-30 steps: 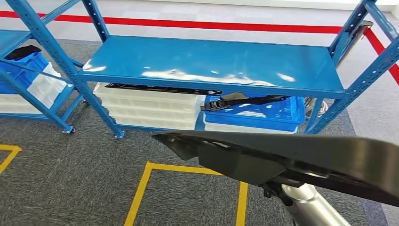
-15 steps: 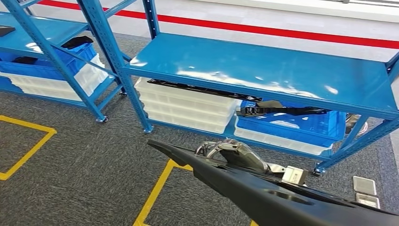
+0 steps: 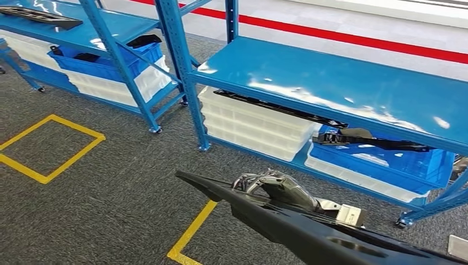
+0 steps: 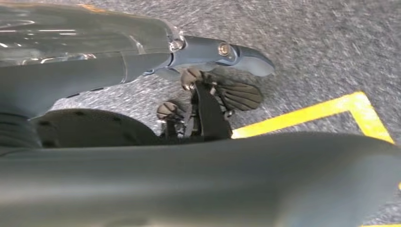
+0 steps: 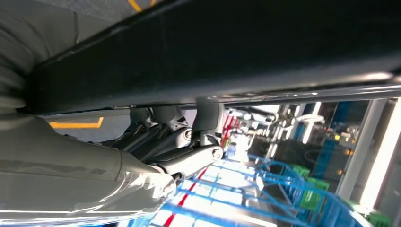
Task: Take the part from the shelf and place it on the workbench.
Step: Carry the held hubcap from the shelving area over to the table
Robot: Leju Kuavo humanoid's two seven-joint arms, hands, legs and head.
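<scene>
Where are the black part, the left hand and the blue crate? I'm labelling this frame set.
black part [image 3: 287, 223], head view, on its dark upper face.
left hand [image 3: 276, 185], head view, on the hand gripping the part.
blue crate [image 3: 397, 160], head view, on its side wall under the shelf.

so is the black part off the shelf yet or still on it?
Off the shelf. The long black part is carried over the carpet, in front of the blue shelf, with the left hand holding it.

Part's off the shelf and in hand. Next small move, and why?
Probably keep turning away from the blue shelf toward the workbench, grip unchanged: the left hand holds the long black part over carpet, the right hand supports it underneath, and no workbench is visible.
</scene>
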